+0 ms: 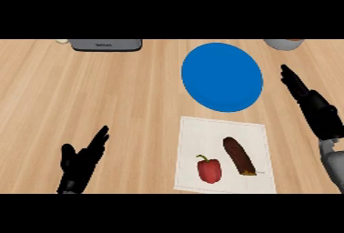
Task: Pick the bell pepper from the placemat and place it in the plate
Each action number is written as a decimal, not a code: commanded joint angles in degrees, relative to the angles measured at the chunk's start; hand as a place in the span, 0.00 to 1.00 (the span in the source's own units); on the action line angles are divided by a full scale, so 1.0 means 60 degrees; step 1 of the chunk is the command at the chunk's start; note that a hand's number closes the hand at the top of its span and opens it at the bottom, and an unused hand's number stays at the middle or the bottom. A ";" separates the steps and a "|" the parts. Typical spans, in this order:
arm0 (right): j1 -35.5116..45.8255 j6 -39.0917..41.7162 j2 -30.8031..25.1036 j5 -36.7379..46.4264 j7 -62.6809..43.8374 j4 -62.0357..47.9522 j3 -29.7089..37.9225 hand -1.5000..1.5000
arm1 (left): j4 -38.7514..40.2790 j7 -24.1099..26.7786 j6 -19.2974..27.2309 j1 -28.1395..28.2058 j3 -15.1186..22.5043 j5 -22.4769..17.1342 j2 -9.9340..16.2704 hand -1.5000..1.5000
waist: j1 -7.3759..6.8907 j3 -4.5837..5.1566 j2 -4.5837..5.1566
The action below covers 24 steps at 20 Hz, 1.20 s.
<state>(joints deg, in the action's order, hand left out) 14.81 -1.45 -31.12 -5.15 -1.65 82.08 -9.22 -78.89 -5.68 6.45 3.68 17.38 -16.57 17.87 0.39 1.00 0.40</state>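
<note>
Upright, it seems, on placemat [225,154] near surface's front edge: bell pepper [209,170], nearer spread right hand [310,102] than spread left hand [82,161].

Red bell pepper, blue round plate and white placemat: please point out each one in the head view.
red bell pepper [209,170], head view, on the middle of its body
blue round plate [222,76], head view, on its bare centre
white placemat [201,132], head view, on bare cloth near its far left corner

Eggplant [240,156] just beside bell pepper [209,169]
</note>
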 commanded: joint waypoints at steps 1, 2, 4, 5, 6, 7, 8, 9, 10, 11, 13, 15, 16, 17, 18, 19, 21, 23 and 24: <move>-0.0047 -0.1200 0.1216 0.0636 -0.0756 0.0956 -0.0611 0.00 | 0.0300 0.0370 -0.0121 -0.0476 -0.0259 0.0141 -0.0070 0.50 | -0.0031 -0.0157 -0.0084; 0.0101 -0.1782 0.1887 0.0623 -0.0999 0.1185 -0.0840 0.00 | -0.0528 0.0234 0.0496 -0.0606 -0.0268 0.0517 0.0098 0.50 | -0.0074 -0.0160 -0.0123; 0.0274 -0.2584 0.3065 0.0708 -0.0721 0.1513 -0.1228 0.00 | -0.0627 0.0570 0.0669 -0.1460 -0.0789 0.0906 0.0667 0.50 | -0.0071 -0.0164 -0.0170; 0.0348 -0.3217 0.3886 0.0879 -0.0681 0.1550 -0.1546 0.00 | -0.0880 0.0578 0.0743 -0.1733 -0.0804 0.1032 0.0748 0.50 | -0.0172 -0.0173 -0.0205; 0.0312 -0.3516 0.4432 0.0914 -0.0361 0.1618 -0.1764 0.00 | -0.0953 0.0679 0.0854 -0.2227 -0.1130 0.1234 0.1111 0.50 | -0.0168 -0.0195 -0.0232; 0.0943 -0.1709 0.0353 0.3726 -0.0261 0.0945 -0.2390 0.00 | -0.0779 0.0553 0.0515 -0.1630 -0.0626 0.0984 0.0753 0.50 | -0.0349 0.0290 -0.0491; 0.0951 -0.2039 0.0131 0.4534 -0.0461 0.0728 -0.2631 1.00 | -0.0875 0.0596 0.0588 -0.1757 -0.0687 0.1082 0.0835 0.50 | -0.0315 0.0175 -0.0445; 0.1011 -0.2521 0.0455 0.5232 -0.0900 0.0659 -0.3078 1.00 | -0.0869 0.0557 0.0663 -0.1926 -0.0768 0.1148 0.0894 0.50 | -0.0293 0.0045 -0.0326; 0.0230 -0.4061 0.2177 0.5556 -0.1355 0.0859 -0.3594 1.00 | -0.0786 0.0414 0.0829 -0.2250 -0.0949 0.1148 0.0863 0.50 | 0.0061 -0.0103 -0.0213; -0.0392 -0.5030 0.3155 0.5615 -0.1690 0.0900 -0.3674 0.00 | -0.0785 0.0477 0.0903 -0.2188 -0.1041 0.1172 0.0893 0.50 | 0.0130 -0.0138 -0.0190; -0.1356 -0.5994 0.4525 0.5966 -0.1351 0.0634 -0.4596 0.00 | -0.0810 0.0518 0.1064 -0.2333 -0.0960 0.1351 0.0760 0.50 | 0.0070 -0.0163 -0.0124; -0.1404 -0.6911 0.5089 0.7313 -0.0989 -0.0582 -0.5300 0.00 | -0.0590 0.0316 0.0978 -0.2883 -0.1052 0.1418 0.0821 0.50 | -0.0006 -0.0165 -0.0060; -0.1810 -0.7264 0.5024 0.8170 -0.1195 -0.0608 -0.5769 0.00 | -0.0551 0.0056 0.0854 -0.3038 -0.1145 0.1204 0.0809 0.50 | 0.0092 -0.0156 -0.0092; -0.2020 -0.7578 0.5083 0.8667 -0.1399 -0.0713 -0.5828 0.00 | -0.0722 -0.0122 0.0971 -0.3077 -0.1172 0.1315 0.0843 0.50 | 0.0052 -0.0161 -0.0103; -0.1954 -0.7856 0.5131 0.9454 -0.1778 -0.0948 -0.5803 0.00 | -0.0846 0.0221 0.1117 -0.2483 -0.0946 0.1583 0.0753 0.50 | -0.0007 -0.0155 -0.0118; -0.2445 -0.7938 0.4812 1.0106 -0.2187 -0.0521 -0.5881 0.00 | -0.0653 0.0084 0.1117 -0.2772 -0.1119 0.1437 0.0677 0.50 | 0.0131 -0.0149 -0.0131; -0.2485 -0.7701 0.5057 1.1651 -0.3127 0.0093 -0.5977 0.00 | -0.0239 0.0105 0.0939 -0.3045 -0.1285 0.1457 0.0808 0.50 | 0.0207 -0.0140 -0.0131; -0.3093 -0.7234 0.4787 1.2685 -0.3698 0.1547 -0.5941 0.00 | -0.0402 0.0380 0.0877 -0.2610 -0.1172 0.1477 0.0670 0.50 | 0.0199 -0.0142 -0.0149; -0.3040 -0.6316 0.5040 1.3293 -0.4301 0.2149 -0.5953 0.00 | -0.0677 0.0228 0.1336 -0.2583 -0.0976 0.1820 0.0454 0.50 | 0.0172 -0.0143 -0.0160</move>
<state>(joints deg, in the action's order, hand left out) -0.14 -44.01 -1.87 61.90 -19.83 86.20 -43.70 -82.29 -4.28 12.61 -12.33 10.73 -7.58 22.00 1.22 0.14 -0.44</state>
